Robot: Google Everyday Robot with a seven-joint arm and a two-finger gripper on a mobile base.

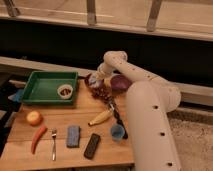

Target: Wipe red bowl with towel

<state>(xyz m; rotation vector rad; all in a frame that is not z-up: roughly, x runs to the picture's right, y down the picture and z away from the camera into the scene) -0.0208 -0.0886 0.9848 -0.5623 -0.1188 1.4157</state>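
Wooden table [65, 122] bearing a green tray [46, 88], red bowl [93, 81], purple bowl [120, 82], banana [99, 118] and blue cup [117, 132]. Front edge: apple [34, 117], carrot [37, 138], fork [53, 144], blue sponge [73, 136], black remote [92, 146]. The gripper [96, 82], closed, sits at the red bowl.

The robot's arm [150, 115] is a thick, smooth, cream-white tube built of rounded segments joined at bulbous elbows, dotted along its side with small dark screw holes, and narrowing toward the gripper [99, 81] at its far end.
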